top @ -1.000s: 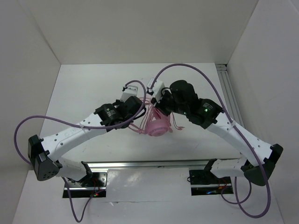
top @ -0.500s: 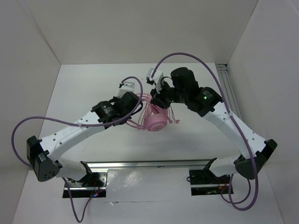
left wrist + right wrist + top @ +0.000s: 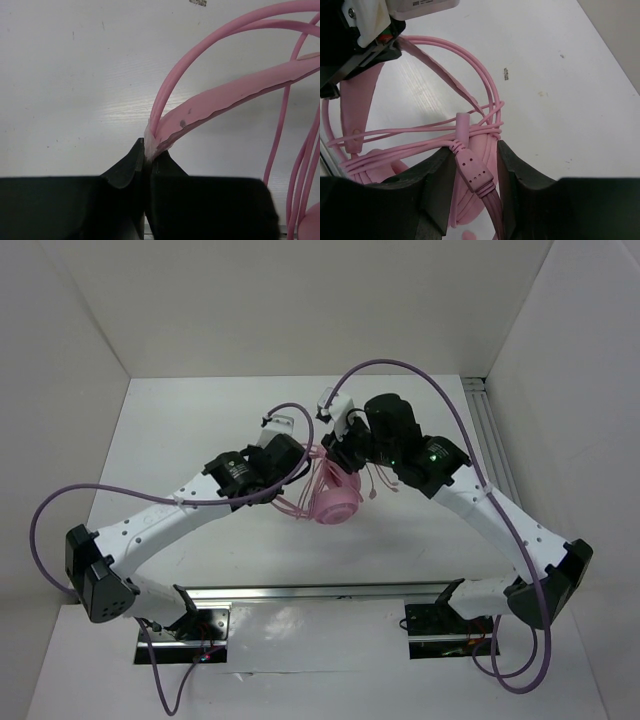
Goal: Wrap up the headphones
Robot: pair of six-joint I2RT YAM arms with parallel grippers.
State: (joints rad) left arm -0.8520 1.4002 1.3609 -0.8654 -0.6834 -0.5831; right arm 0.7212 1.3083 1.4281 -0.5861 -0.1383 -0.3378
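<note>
The pink headphones [image 3: 335,502] hang just above the table's middle between both arms, earcups low and the cord [image 3: 372,486] looped round them. My left gripper [image 3: 303,462] is shut on the thin headband [image 3: 225,97]; its fingertips [image 3: 135,157] pinch the band's middle. My right gripper [image 3: 475,165] stands open around the cord's moulded strain-relief piece [image 3: 472,172], which leans on one finger with a gap to the other. Several turns of cord [image 3: 410,134] cross the earcup [image 3: 479,147] under it. The left gripper's body [image 3: 365,30] shows at the top left of the right wrist view.
Thick purple robot cables [image 3: 420,390] arch over the arms. An aluminium rail [image 3: 330,590] runs along the near edge and another rail [image 3: 492,440] along the right side. White walls close in the back and both sides.
My right gripper's jaws have widened, loosening their hold on the cord piece. Both arms and the headphones have shifted slightly back.
</note>
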